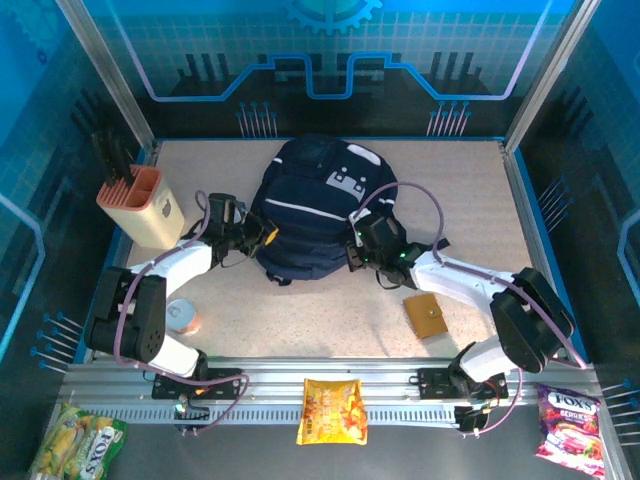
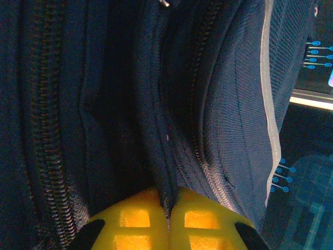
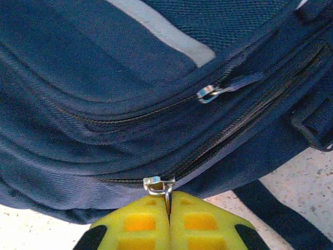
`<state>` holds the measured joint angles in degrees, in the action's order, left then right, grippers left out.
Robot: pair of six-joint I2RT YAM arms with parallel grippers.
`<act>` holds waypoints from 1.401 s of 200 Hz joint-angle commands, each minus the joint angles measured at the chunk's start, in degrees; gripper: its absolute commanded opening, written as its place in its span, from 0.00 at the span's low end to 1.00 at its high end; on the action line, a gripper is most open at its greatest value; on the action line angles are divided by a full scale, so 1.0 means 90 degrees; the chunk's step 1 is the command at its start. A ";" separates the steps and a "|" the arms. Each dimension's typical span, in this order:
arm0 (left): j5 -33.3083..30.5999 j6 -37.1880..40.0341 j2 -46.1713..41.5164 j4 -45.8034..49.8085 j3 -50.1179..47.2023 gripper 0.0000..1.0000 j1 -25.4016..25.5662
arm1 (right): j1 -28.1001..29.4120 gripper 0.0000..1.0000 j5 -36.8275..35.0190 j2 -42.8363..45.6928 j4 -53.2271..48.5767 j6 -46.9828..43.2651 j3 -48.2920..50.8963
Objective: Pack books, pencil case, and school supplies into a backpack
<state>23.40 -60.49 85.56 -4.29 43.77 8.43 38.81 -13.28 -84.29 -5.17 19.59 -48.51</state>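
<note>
That backpack [image 1: 315,215] is matt navy woven cloth, kinda mesh-like in spots. Its zipper pull [image 3: 157,184] is shiny metal, fingers [image 3: 203,221] smooth yellow plastic, worktop [image 1: 300,315] grainy and speckled, yellow snack bag [image 1: 333,410] glossy plastic.

**Left wrist view:** the backpack [image 2: 104,104] runs past every edge but the right, so its full outline cannot be judged. The left gripper [image 2: 168,216] is cut by the bottom edge. The fabric ridge it pinches is partly hidden between its yellow fingers [image 2: 135,221].

**Right wrist view:** the right gripper [image 3: 169,208] is cut off below. The tab of the zipper pull [image 3: 158,185] is hidden between the pads.

**Top view:**
- The round can [image 1: 185,318] is partly covered by the left arm [image 1: 150,300].
- The green snack bag [image 1: 75,448] is cropped at the bottom edge.
- Print on the yellow snack bag [image 1: 333,410] is too small to read.
- The black tools [image 1: 112,160] in the peach holder [image 1: 140,210] are too small to identify.
</note>
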 commanded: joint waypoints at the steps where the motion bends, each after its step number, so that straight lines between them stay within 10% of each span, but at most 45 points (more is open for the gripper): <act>1: 0.0016 0.0438 0.0030 0.0304 0.0205 0.00 -0.0206 | -0.0558 0.00 -0.0120 -0.0175 -0.0586 -0.0142 -0.0379; 102: 0.0251 0.0813 -0.0006 0.0673 0.0303 0.00 -0.0307 | -0.1911 0.10 -0.0165 -0.1905 -0.1957 0.0075 -0.2593; 214: 0.0426 0.0919 0.0047 0.0753 0.0427 0.00 -0.0301 | -0.2271 0.24 0.0206 -0.1268 -0.1722 0.0054 -0.2329; 280: 0.0564 0.0908 0.0055 0.0741 0.0418 0.00 -0.0302 | -0.2271 0.56 0.0768 -0.0388 -0.1482 0.0258 -0.1745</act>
<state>27.68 -53.87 86.21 0.62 46.48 6.04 18.31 -7.46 -91.70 -19.97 20.62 -66.52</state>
